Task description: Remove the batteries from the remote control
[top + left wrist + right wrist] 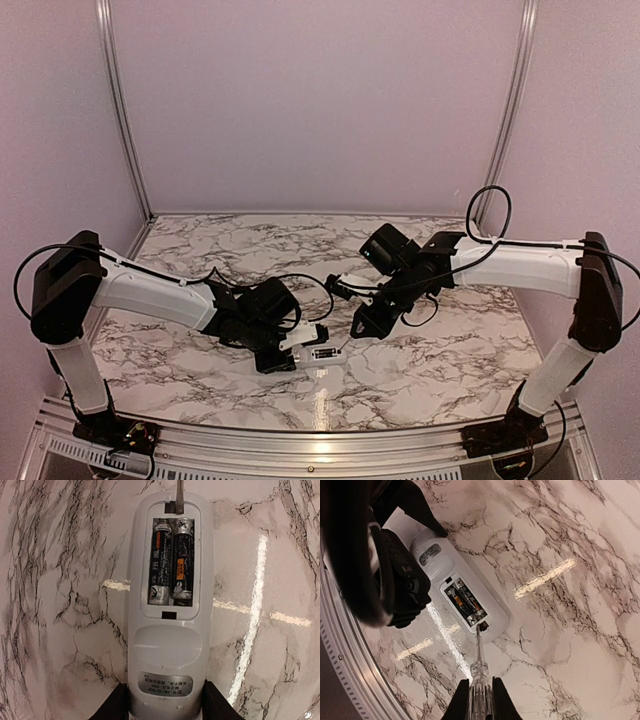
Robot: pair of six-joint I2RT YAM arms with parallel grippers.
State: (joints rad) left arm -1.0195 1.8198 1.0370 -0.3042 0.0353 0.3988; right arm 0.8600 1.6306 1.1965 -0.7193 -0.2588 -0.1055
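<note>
Clamps the left gripper (167, 706) on the left end of the remote (170, 645), one finger against each long edge, pinning it back-up on the table (60, 580) near the middle of the near side, most likely to stop any skid under a prying push. Shows the bay open, with both batteries (171, 562) bare, side by side and touching, neither lifted yet. Grips a clear-handled tool (480, 675) in the right gripper (480, 705), fingers closed tight on the handle, reaching in from the right and slanted down to set the thin tip in the notch at the right end of the bay, just beside the battery ends, probably to get under one battery and lever it up against its spring. Cannot tell of contact between tip and battery, or only with the plastic rim. Judged as the first extraction step, with nothing unloaded so far. Calls next for a small, shallow lever; risks, with too hard a flick, popping a battery loose to roll across the marble, or twisting the remote out of the left grip
</note>
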